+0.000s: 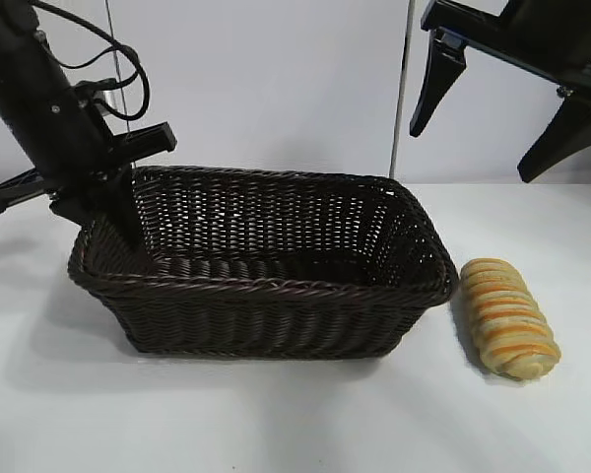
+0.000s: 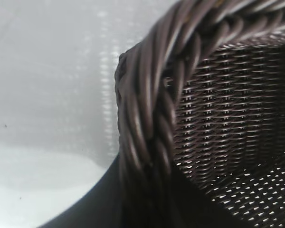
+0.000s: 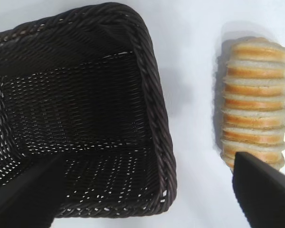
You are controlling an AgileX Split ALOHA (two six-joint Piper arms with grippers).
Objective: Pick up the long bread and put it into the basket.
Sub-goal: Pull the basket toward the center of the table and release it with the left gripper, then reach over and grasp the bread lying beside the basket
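White table point(image 1: 276, 414), smooth and matte, spanning the whole foreground of the exterior view, with soft grey shadows on its surface. Behind it a plain pale wall point(image 1: 276, 79). Thin vertical rod point(image 1: 402, 89) standing against that wall right of centre, another thin one point(image 1: 108, 39) toward the left. Black cable point(image 1: 118, 59) looping near the upper left corner.
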